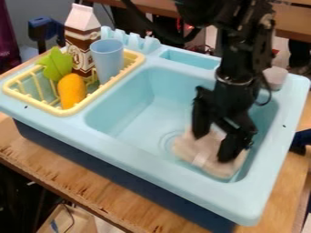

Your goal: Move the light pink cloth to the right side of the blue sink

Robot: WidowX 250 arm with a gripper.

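- The end effector point(211, 148) hung low inside the basin point(130, 107), released, its fingers spread apart over a beige, soft-looking item point(234, 168).
- That item lay on the basin's floor, toward its near right corner; the basin's near and right walls stood close by.
- Behind the basin, a small pale cup point(276, 76) stood on the rim, just beside the arm.
- Left of the basin, a yellow rack point(76, 109) held a blue cup point(108, 59), a brown-and-white carton point(82, 34), an orange-yellow oval item point(72, 91) and a green leafy piece point(54, 64).
- Beneath the basin was the wooden surface point(91, 184).
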